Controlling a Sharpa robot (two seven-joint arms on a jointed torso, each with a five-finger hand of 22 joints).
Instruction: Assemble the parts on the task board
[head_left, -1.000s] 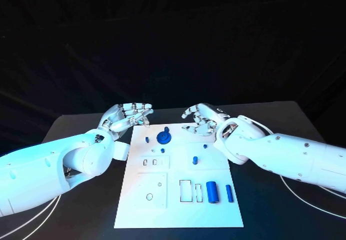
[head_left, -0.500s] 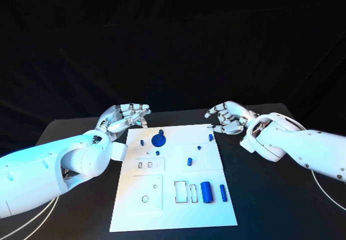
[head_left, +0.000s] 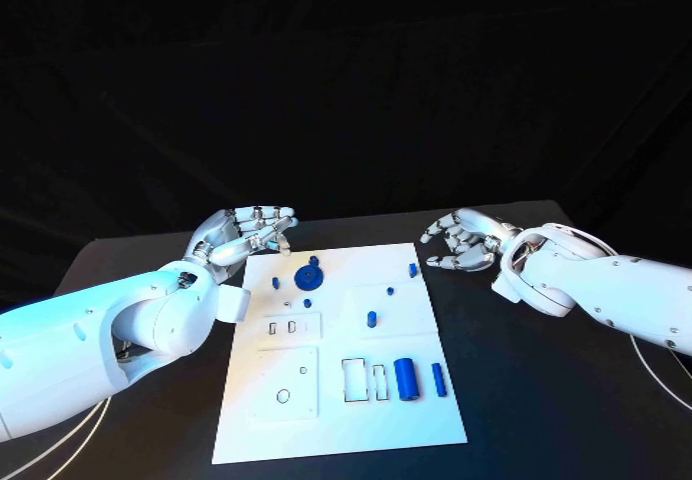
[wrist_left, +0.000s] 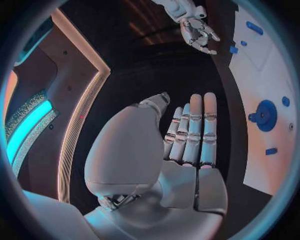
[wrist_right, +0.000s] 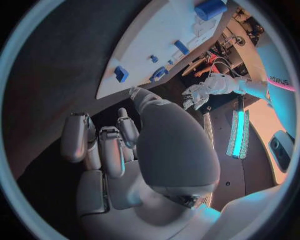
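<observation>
Left hand empty, fingers straight; right hand empty, curled.

A matte black table spreads across the lower half of the frame under a dark draped backdrop filling the upper half, with thin white cables trailing at the lower right.

I could read no text, label, brand, number or sign anywhere. The task board carried only black outlines and blue parts, with no lettering I could make out. A few dark marks showed on my left arm in my right wrist view, too small and bent to read.
</observation>
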